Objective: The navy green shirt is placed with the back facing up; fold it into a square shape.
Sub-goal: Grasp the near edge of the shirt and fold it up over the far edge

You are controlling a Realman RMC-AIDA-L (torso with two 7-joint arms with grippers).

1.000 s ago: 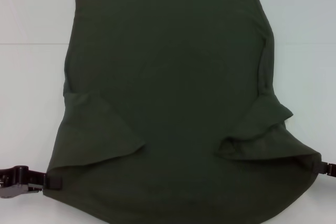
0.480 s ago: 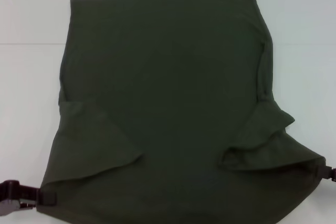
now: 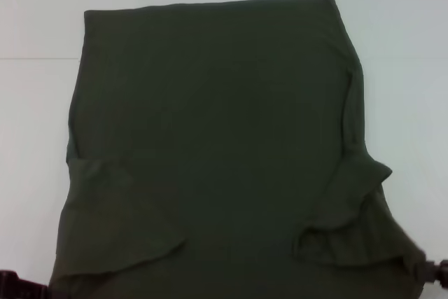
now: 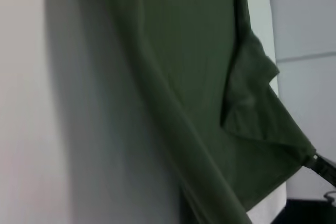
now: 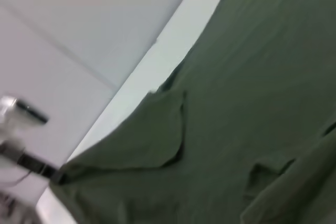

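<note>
The navy green shirt (image 3: 217, 138) lies spread on the white table (image 3: 35, 19), its straight far edge at the back. Both short sleeves are folded inward on top: one at the near left (image 3: 119, 229), one at the near right (image 3: 350, 222). My left gripper (image 3: 28, 286) is shut on the shirt's near left corner, at the frame's bottom edge. My right gripper (image 3: 423, 271) is shut on the near right corner. The left wrist view shows the shirt (image 4: 199, 77) stretched toward the right gripper (image 4: 315, 162). In the right wrist view the shirt (image 5: 252, 103) runs to the left gripper (image 5: 50, 174).
A thin seam (image 3: 31, 57) crosses the white table behind the shirt's left side. Bare table surrounds the shirt on the left, right and far sides. The left wrist view shows the table's right edge with a pale grey surface beyond it.
Both grippers have drawn back toward the near edge, dragging the shirt with them. The shirt's far edge and both sleeves sit lower in the head view than before.
</note>
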